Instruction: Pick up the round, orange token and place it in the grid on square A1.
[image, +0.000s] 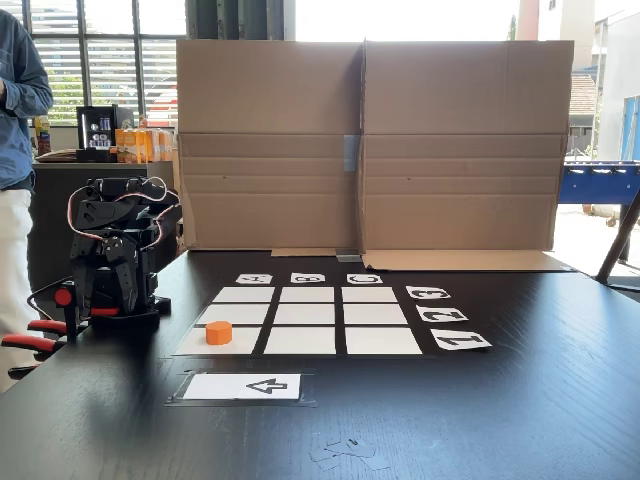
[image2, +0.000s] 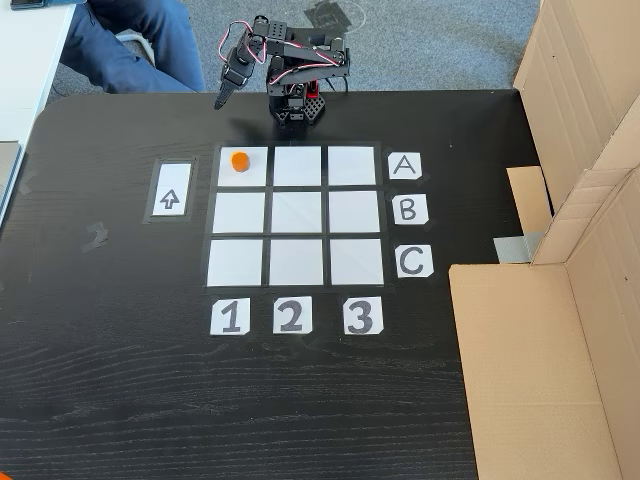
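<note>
At the far left of a fixed view stands a person in a blue top and white trousers, cut off by the frame edge. Just in from there the black arm sits folded low on its base at the table's edge, with red and white wires looping over it. In another fixed view, taken from above, the gripper hangs off the arm's left side, pointing down at a slant just above the table near its edge; its fingers lie so close together and so small that I cannot tell whether the jaws are open or closed. It holds nothing that I can see.

Next comes the white card with a black arrow, lying flat in front of the grid. The round, orange token sits upright on square A1, the front-left corner cell in this view. From above, the token rests in the upper middle of that cell, the one beside the A card row and above the 1 card, well apart from the gripper.

Rightward, the other eight cells are bare white. Cardboard panels stand behind the grid, and a blue table shows at far right.
</note>
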